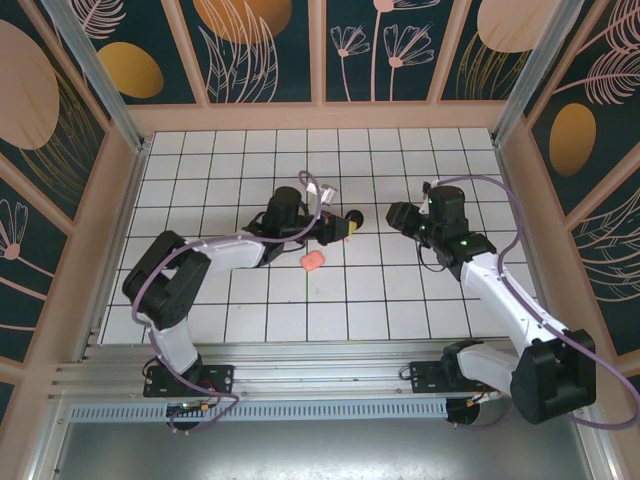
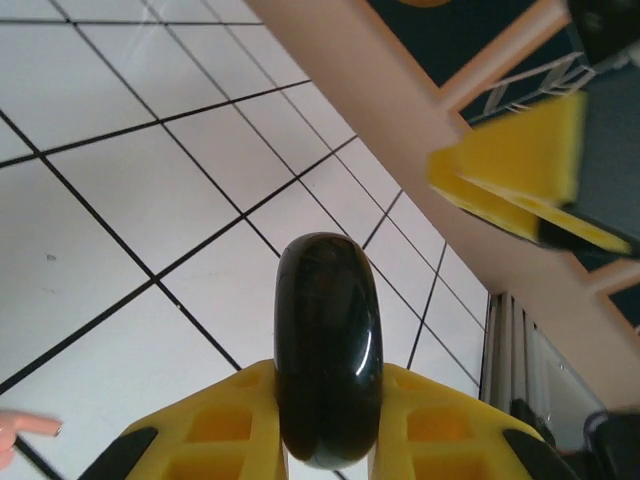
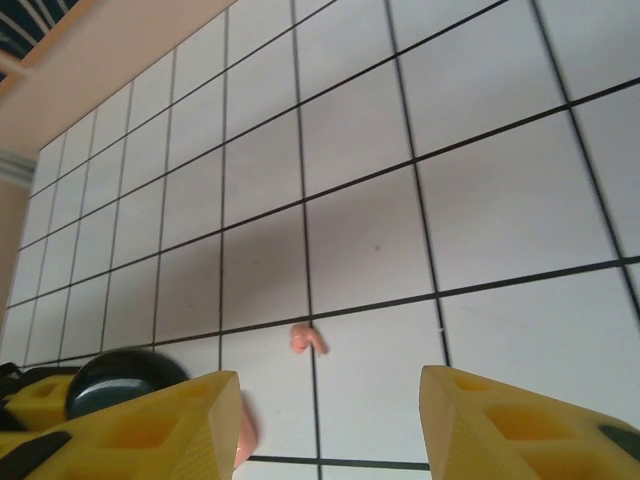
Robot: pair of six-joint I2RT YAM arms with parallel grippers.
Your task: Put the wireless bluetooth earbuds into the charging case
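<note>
The salmon-pink charging case (image 1: 311,261) lies shut on the white grid table, just in front of my left gripper (image 1: 344,226). That gripper is shut on a black round disc (image 2: 328,360), which it holds edge-on between its yellow fingers (image 2: 215,425). My right gripper (image 1: 396,215) hovers open to the right of it, with nothing between its fingers (image 3: 150,425). A small pink earbud (image 3: 308,338) lies on a grid line beyond the open right gripper (image 3: 330,430). The case (image 3: 244,436) peeks out from behind its left finger.
The black disc (image 3: 125,378) and the left gripper's fingers (image 3: 30,395) show at the lower left of the right wrist view. A blurred yellow finger (image 2: 520,170) of the right gripper hangs close by in the left wrist view. Wooden walls (image 1: 330,115) ring the table.
</note>
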